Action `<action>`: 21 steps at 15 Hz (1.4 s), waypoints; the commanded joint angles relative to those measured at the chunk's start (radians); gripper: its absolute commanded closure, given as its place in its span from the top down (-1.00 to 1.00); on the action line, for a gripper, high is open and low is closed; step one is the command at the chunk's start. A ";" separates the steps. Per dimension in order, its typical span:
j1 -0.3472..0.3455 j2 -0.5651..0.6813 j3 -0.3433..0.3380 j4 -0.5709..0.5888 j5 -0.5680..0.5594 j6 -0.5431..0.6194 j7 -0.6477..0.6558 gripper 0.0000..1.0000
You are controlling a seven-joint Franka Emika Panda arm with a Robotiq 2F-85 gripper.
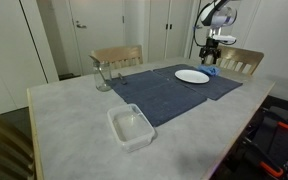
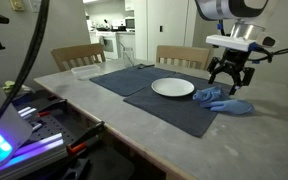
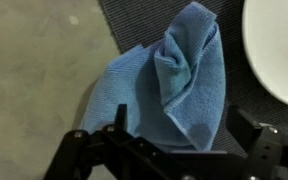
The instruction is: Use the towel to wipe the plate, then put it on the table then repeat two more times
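A: The towel [image 3: 179, 85], where is it?
B: Crumpled on the table [image 3: 29, 80], just beneath the fingers [image 3: 79, 152].
A: And the gripper [image 2: 229, 82]?
B: Spread wide, released, holding nothing; the plate [image 3: 281, 50] lies off to one finger's side.

The towel [image 2: 224, 99] lies just beside the plate [image 2: 172, 88].

The arm [image 2: 222, 10] is showing smooth white rounded shells, with a dark band running around the joint above the pincer [image 2: 230, 84]. A pale flat bracket [image 2: 234, 42] is sticking out sideways just above the pincer's black body. Its black fingers [image 3: 76, 152] are looking angular and jointed in the wrist view.
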 commanded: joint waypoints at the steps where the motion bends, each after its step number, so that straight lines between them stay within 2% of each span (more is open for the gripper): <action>1: -0.002 0.012 -0.013 -0.015 -0.039 0.037 -0.038 1.00; 6: -0.010 0.024 -0.032 -0.014 -0.088 0.065 -0.034 1.00; 10: -0.018 0.033 -0.029 -0.024 -0.083 0.075 -0.022 1.00; 15: -0.046 0.060 -0.010 -0.012 -0.042 0.056 -0.031 1.00; 21: -0.087 0.078 0.024 0.015 0.050 -0.019 -0.026 1.00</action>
